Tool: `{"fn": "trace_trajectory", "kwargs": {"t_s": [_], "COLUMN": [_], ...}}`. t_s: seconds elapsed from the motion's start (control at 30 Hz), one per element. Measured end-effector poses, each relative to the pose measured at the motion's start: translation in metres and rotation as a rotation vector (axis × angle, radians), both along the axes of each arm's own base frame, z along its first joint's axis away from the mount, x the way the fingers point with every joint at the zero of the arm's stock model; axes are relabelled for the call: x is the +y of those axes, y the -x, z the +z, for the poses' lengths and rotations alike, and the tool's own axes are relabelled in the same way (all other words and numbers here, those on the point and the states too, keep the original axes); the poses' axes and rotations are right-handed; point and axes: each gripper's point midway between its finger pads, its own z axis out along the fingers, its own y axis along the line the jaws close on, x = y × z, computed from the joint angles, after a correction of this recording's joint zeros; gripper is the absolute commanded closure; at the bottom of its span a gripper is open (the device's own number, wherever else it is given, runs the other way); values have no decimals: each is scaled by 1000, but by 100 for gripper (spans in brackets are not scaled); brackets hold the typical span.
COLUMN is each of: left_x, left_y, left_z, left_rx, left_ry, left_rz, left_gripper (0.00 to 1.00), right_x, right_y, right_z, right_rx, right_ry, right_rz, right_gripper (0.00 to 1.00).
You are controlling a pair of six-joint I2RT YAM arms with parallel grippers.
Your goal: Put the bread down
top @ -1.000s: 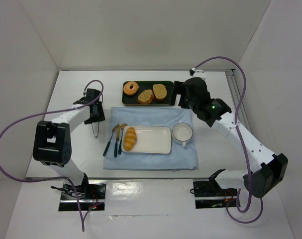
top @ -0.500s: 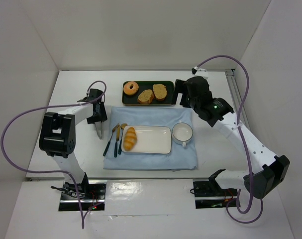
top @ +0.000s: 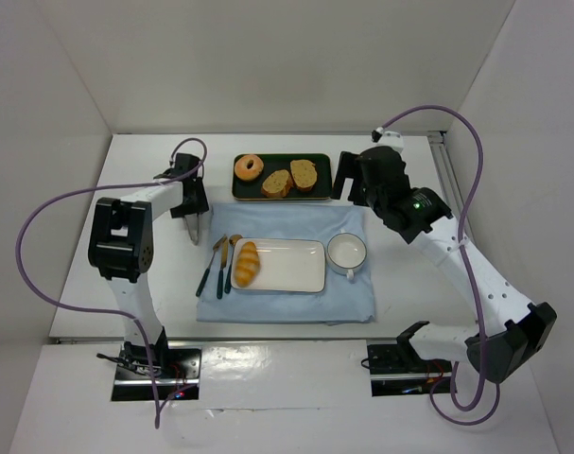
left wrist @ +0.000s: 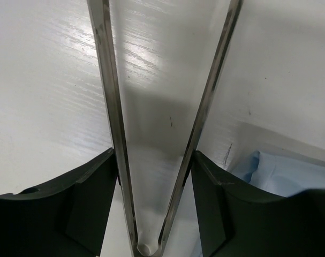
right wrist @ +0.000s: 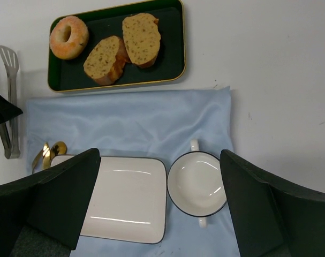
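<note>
- The bread [top: 247, 263] lies on the left end of the white plate [top: 291, 266]. It is long and golden, and nothing holds it.
- The plate sits on a blue cloth [top: 287, 222] in the middle of the worktop [top: 126, 284].
- Just left of the plate, on the cloth, lies the cutlery [top: 211, 270] with dark handles. It is close beside the bread.
- A round white cup [top: 347, 253] stands on the cloth, just right of the plate.
- Behind the cloth is a dark green tray [top: 320, 161]. On it lie a doughnut [top: 250, 167] and two bread slices [top: 278, 183].
- The left gripper [top: 188, 200] is over the bare worktop, left of the cloth. Its jaws are part open around metal tongs [left wrist: 111, 107], one jaw pressing each arm. The two arms of the tongs spread apart like a V.
- The right gripper [top: 342, 178] hangs near the right end of the tray. Its jaws are wide open and hold nothing.
- Both grippers are well apart from the bread.
</note>
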Motion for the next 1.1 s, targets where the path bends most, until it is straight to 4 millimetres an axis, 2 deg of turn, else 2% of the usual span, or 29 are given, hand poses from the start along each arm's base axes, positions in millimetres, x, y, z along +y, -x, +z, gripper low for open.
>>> {"fn": "trace_trajectory", "kwargs": {"t_s": [0.5, 0.57, 0.8, 0.97, 1.03, 1.1], "left_x": [8, 9, 10, 6, 3, 0], "left_y": [6, 6, 10, 31, 41, 45], "left_z": [-2, -2, 0, 2, 7, 22], "left_rx": [6, 10, 21, 81, 98, 77], "left_ry": [5, 7, 35, 59, 73, 87], "left_rz": [28, 29, 26, 1, -19, -30], "left_gripper": [7, 1, 0, 0, 0, 0], "right_x": [2, 2, 3, 4, 4, 5], "right_y": [-3, -4, -4, -4, -3, -4], "right_z": [4, 4, 5, 5, 5, 4], "right_rx": [-2, -4, -5, -4, -3, -1], "right_ry": [-2, -3, -6, -8, -10, -10], "right_rz": [1, 1, 4, 8, 11, 13], "right_gripper": [0, 0, 0, 0, 0, 0]}}
